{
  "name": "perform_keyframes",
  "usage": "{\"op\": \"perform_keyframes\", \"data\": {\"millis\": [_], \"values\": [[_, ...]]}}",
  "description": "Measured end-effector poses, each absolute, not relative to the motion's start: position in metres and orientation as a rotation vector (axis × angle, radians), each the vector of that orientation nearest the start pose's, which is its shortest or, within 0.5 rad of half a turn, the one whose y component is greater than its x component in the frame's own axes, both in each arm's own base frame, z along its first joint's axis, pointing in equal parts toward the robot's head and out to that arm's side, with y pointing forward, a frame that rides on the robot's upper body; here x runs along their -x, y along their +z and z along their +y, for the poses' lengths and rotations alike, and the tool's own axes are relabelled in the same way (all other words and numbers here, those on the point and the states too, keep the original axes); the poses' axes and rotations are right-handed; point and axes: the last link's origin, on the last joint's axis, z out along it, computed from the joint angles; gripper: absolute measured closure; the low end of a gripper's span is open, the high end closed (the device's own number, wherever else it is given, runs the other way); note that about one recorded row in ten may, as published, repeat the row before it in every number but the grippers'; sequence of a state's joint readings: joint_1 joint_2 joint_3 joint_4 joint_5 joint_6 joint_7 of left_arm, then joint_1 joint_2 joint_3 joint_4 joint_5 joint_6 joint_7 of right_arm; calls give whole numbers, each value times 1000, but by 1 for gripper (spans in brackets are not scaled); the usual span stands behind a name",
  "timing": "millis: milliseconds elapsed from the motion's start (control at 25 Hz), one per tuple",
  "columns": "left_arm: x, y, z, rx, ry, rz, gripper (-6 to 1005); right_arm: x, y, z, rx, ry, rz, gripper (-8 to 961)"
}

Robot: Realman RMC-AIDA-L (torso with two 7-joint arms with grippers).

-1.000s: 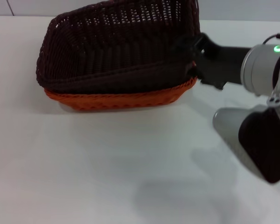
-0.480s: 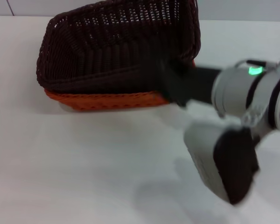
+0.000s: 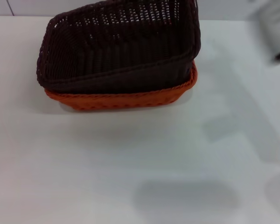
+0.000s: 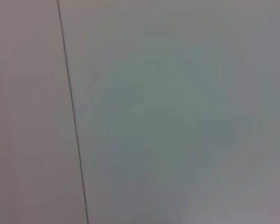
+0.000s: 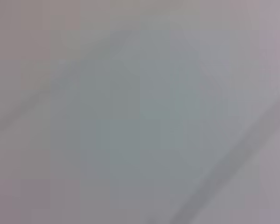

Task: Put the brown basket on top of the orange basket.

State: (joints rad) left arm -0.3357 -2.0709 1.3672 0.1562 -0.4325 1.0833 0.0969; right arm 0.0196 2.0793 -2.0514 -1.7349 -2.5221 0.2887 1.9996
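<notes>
The brown basket (image 3: pixel 116 46) sits on top of the orange basket (image 3: pixel 121 99) at the far left-centre of the white counter (image 3: pixel 130 163), seen from the head view; it is nested into the orange one, tilted, with its far-right corner raised higher than the near-left side; its braided rim runs along the near edge just above the orange rim; only a thin band of the orange basket shows beneath it, along the near side and round the right-hand corner, where the orange rim stands slightly proud of the brown wall; both baskets are open side up, and nothing is seen inside the brown one. To the right of the stack the counter is bare white, with soft grey shadows lying across it; at the far right top corner a blurred pale-grey part of the right arm (image 3: pixel 275 28) shows, well apart from the baskets; its claw is out of sight, so whether the right claw is apart or together cannot be told. The left claw is likewise not seen in any view; the left wrist view shows only a pale surface crossed by a thin dark line (image 4: pixel 72 116); the right wrist view is a grey blur.
</notes>
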Motion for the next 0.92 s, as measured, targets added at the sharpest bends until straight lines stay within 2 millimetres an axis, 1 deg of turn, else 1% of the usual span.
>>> {"op": "perform_keyframes", "data": {"millis": [80, 120, 160, 240, 280, 440, 480, 520, 640, 720, 840, 920], "values": [[415, 70, 294, 1107, -354, -584, 170, -99, 56, 312, 1487, 598, -133, 269], [415, 70, 294, 1107, -354, -584, 170, -119, 58, 313, 1434, 638, -45, 268], [416, 71, 292, 1101, -360, -582, 170, -131, 60, 313, 1393, 674, 8, 267], [418, 74, 287, 1085, -363, -579, 170, -164, 62, 313, 1316, 752, 127, 266], [419, 76, 285, 1077, -365, -581, 170, -181, 62, 315, 1289, 778, 178, 265], [423, 82, 278, 1041, -410, -602, 170, -225, 62, 324, 1240, 821, 301, 261], [425, 83, 275, 1032, -421, -606, 170, -232, 61, 326, 1236, 819, 319, 260], [425, 84, 274, 1027, -425, -605, 170, -237, 60, 328, 1236, 813, 336, 238], [425, 88, 268, 1009, -436, -578, 170, -245, 55, 330, 1225, 803, 350, 171], [424, 90, 266, 1003, -441, -565, 170, -248, 51, 327, 1206, 803, 323, 126], [421, 92, 262, 980, -464, -542, 170, -253, 44, 321, 1190, 809, 270, 126], [420, 93, 261, 964, -484, -542, 170, -255, 42, 317, 1165, 820, 277, 126]]}}
